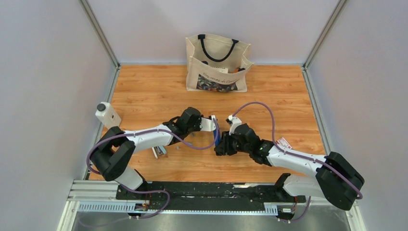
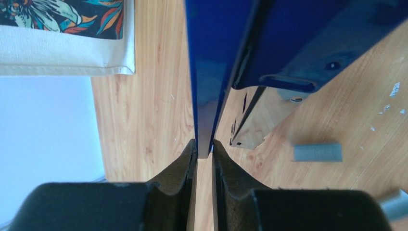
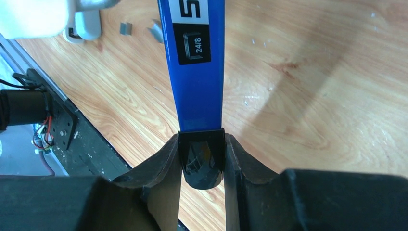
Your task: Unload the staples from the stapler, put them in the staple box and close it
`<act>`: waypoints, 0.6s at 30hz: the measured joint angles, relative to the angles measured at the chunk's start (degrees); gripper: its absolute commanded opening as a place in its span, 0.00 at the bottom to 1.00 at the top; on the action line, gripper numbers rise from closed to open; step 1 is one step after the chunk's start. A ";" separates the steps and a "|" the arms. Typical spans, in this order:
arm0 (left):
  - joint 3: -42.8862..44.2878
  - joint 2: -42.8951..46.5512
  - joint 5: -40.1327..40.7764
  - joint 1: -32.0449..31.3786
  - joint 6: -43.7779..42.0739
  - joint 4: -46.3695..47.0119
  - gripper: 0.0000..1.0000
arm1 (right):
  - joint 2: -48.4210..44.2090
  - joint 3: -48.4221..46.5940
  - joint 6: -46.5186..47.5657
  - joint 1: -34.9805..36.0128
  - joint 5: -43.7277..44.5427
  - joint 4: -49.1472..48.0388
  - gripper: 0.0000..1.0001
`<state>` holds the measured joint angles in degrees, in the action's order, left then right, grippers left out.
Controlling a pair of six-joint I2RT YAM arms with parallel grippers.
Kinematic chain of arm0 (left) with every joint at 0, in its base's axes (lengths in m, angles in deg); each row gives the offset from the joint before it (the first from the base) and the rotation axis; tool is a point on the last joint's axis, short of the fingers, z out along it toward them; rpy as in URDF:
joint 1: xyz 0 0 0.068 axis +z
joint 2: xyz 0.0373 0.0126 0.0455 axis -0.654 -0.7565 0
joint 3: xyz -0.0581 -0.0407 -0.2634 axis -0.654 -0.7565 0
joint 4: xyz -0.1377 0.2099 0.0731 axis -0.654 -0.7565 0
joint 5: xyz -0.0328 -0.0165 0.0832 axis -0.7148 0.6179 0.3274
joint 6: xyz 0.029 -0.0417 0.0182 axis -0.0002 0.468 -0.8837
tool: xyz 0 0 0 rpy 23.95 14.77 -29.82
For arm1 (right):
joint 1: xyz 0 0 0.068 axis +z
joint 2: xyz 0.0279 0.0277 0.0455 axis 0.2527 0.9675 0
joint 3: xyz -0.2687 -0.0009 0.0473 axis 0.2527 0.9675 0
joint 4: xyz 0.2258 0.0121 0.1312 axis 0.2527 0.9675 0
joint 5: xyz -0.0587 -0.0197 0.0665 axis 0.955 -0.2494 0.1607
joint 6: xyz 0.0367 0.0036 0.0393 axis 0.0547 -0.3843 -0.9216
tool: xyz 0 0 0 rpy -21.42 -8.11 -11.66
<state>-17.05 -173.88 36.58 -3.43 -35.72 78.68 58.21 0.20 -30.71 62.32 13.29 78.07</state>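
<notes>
The left gripper [image 2: 204, 148] pinches the stapler [image 2: 211, 57] by a thin blue edge; the right gripper [image 3: 201, 154] clamps its black end, above the table [image 1: 288, 96]. Staples [image 2: 317, 152] lie on open wood nearby, tote bag [image 1: 217, 62] well apart.

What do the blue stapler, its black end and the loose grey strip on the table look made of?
Stapler: likely painted metal, glossy blue with soft reflections. Black end cap: probably plastic, shiny highlights. Staples: seemingly metal, a dull grey strip.
</notes>
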 measured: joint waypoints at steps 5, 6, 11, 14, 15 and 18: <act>-0.98 -1.16 1.25 -1.14 -1.64 1.99 0.14 | -0.11 0.68 0.20 0.02 -0.39 1.57 0.00; -0.98 -1.18 1.25 -1.14 -1.44 1.88 0.14 | -0.11 0.68 0.20 0.02 -0.39 1.62 0.00; 3.45 -1.11 -1.01 -1.29 3.98 -7.54 0.20 | -0.70 -0.39 -0.66 0.04 0.15 3.04 0.00; 8.87 -0.57 -5.40 -1.16 9.70 -15.47 0.21 | -3.30 -2.89 -1.49 0.09 2.49 5.64 0.00; 11.28 0.11 -8.44 -1.11 12.70 -18.71 0.21 | -4.57 -4.44 -1.86 0.13 3.91 6.62 0.00; 16.28 2.36 -17.84 -1.07 20.15 -24.72 0.24 | -7.58 -8.90 -2.62 -0.02 8.37 9.38 0.00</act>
<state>-0.77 -171.52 18.75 -4.50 -15.56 53.96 50.62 -8.70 -33.33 62.30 21.66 87.45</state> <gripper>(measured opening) 0.224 0.336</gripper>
